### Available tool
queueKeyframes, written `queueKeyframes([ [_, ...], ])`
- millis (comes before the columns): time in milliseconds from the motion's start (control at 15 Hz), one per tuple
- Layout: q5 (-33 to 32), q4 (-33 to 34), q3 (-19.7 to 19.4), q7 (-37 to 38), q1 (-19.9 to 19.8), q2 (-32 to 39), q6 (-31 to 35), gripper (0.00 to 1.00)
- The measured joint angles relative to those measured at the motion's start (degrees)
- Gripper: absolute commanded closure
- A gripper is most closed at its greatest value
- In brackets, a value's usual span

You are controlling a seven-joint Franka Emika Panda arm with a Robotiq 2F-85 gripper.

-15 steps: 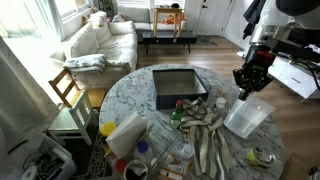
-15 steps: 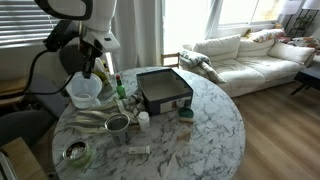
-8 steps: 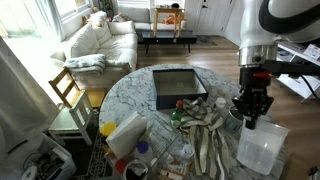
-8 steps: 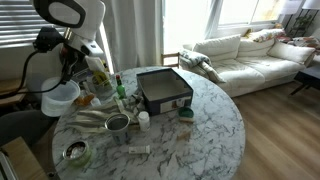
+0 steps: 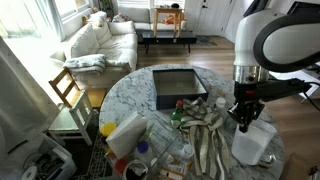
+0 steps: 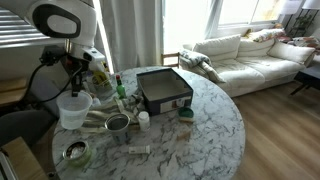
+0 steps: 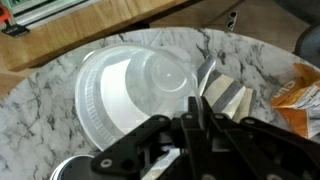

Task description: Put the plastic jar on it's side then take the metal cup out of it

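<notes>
In both exterior views my gripper (image 5: 245, 113) (image 6: 78, 89) is shut on the rim of the plastic jar (image 5: 250, 144) (image 6: 73, 109). The jar is wide, whitish and translucent. It hangs mouth-up at the edge of the marble table (image 5: 125, 100). In the wrist view I look down into the jar (image 7: 135, 90). My gripper (image 7: 198, 102) pinches its near wall, and inside I make out only a pale round bottom. A small shiny metal cup (image 6: 118, 123) with a dark inside stands on the table by the striped cloth, apart from the jar.
A black tray (image 5: 178, 86) (image 6: 163, 91) lies mid-table. A striped cloth (image 5: 205, 128), a flat tin with a green label (image 5: 262, 157) (image 6: 75, 152), a white jug with yellow (image 5: 125, 133) and small bottles crowd the table. An orange bag (image 7: 300, 90) lies near the jar.
Still held by the rim, the jar swung outward towards the table edge. It has since come back a little and sits lower than a second ago. The jaws stayed shut.
</notes>
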Motion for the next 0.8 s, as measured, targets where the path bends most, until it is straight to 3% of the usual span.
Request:
queueKeyframes([
  [267, -1.42, -4.65, 0.12, 1.63, 0.00, 0.00, 11.21, 0.99],
  [800, -12.21, -7.75, 0.42, 9.46, -0.16, -0.11, 14.16, 0.99],
])
